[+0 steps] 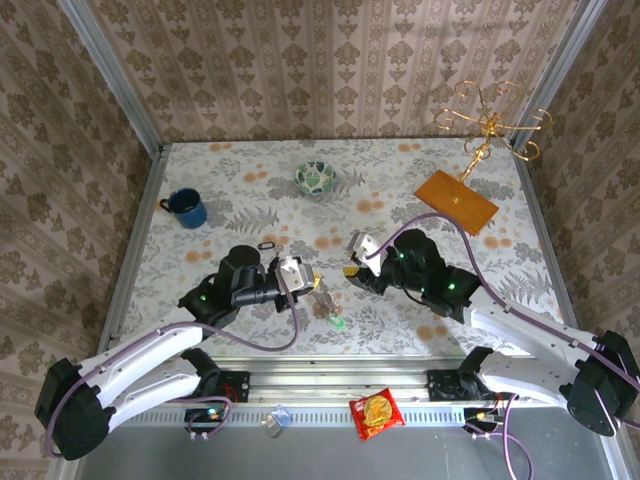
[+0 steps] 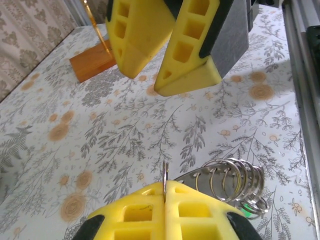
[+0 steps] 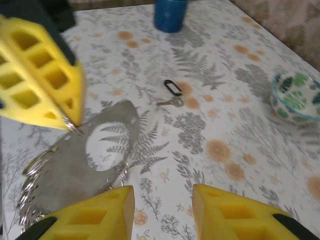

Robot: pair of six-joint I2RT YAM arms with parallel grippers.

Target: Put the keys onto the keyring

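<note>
We can't resolve how the wire loops of the keyring (image 2: 232, 180) link up. In the right wrist view they crowd along the edge of the keyring's flat grey metal plate. The green key head (image 2: 246, 210) is half hidden behind those loops, just right of the left gripper's (image 2: 165, 186) fingertips. We can't tell whether it's threaded on.

A loose silvery key (image 3: 171, 102) lies on the table ahead of the right gripper (image 3: 163, 190), with a black tag (image 3: 172, 87) just beside it. The blue mug (image 3: 170, 12) is well beyond, and the patterned bowl (image 3: 295, 97) is off to its right. The wooden base (image 2: 92, 62) sits past the right fingers.

The left gripper is clamped tight on one thin ring of the keyring. The right gripper faces it, close, jaws apart with nothing between them.
</note>
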